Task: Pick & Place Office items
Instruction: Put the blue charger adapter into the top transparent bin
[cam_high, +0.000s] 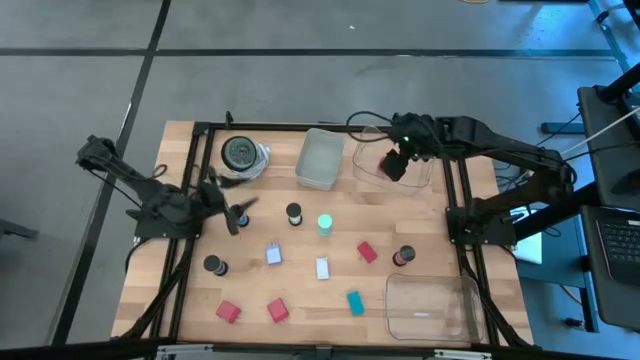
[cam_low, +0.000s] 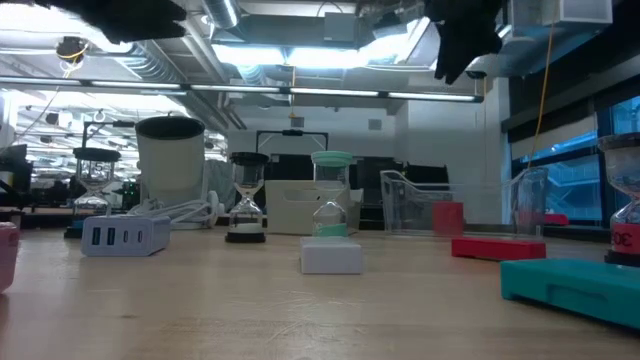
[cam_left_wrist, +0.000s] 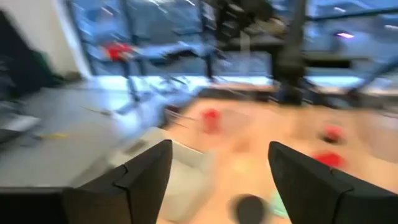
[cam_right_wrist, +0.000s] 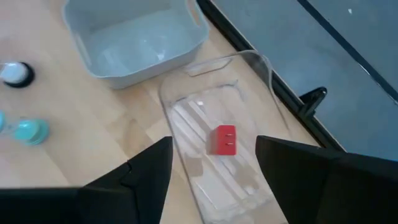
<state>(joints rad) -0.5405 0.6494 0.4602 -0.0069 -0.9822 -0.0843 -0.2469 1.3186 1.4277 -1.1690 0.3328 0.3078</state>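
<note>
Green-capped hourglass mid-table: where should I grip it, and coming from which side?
Take the green-capped hourglass from straight above, fingers closing across its cap. It stands upright, as the low view shows, with bare wood all round. The left gripper, open, is probably the better choice; the right gripper hangs open over the clear tray.

Grey floor (cam_high: 300, 90), ceiling strip lights (cam_low: 330, 95), windows (cam_low: 570, 160)

A dozen small office items are scattered on the wood: red blocks (cam_high: 228, 312), (cam_high: 277, 311), (cam_high: 367, 252); a teal block (cam_high: 354, 302); a green-capped cylinder (cam_high: 325, 225); dark cylinders (cam_high: 293, 213), (cam_high: 213, 265). One red block (cam_right_wrist: 222, 139), standing up, is seen inside a clear tray.
</note>
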